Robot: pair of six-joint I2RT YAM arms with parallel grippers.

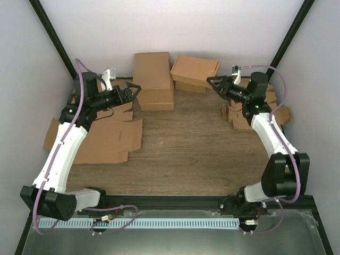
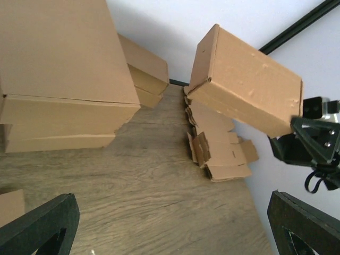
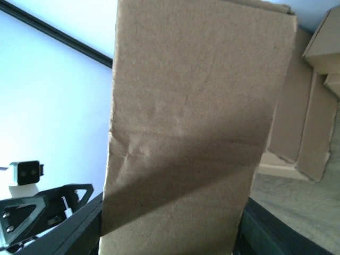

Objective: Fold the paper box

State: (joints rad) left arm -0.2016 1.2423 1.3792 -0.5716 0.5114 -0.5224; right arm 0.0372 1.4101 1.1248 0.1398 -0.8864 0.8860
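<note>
Clearly your right tool pinches the paper box, lying nine-to-three at its ten o'clock; your left tool, spread empty, hangs off toward nine.

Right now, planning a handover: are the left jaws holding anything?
No, the left jaws stand wide open, only tabletop showing between them.

The left arm and right arm have smooth white shells on their long links and chunky black joint housings. A thin lilac cable runs along each. The left gripper and right gripper are matte black with triangular frames, each topped by a small white camera mount.
</note>
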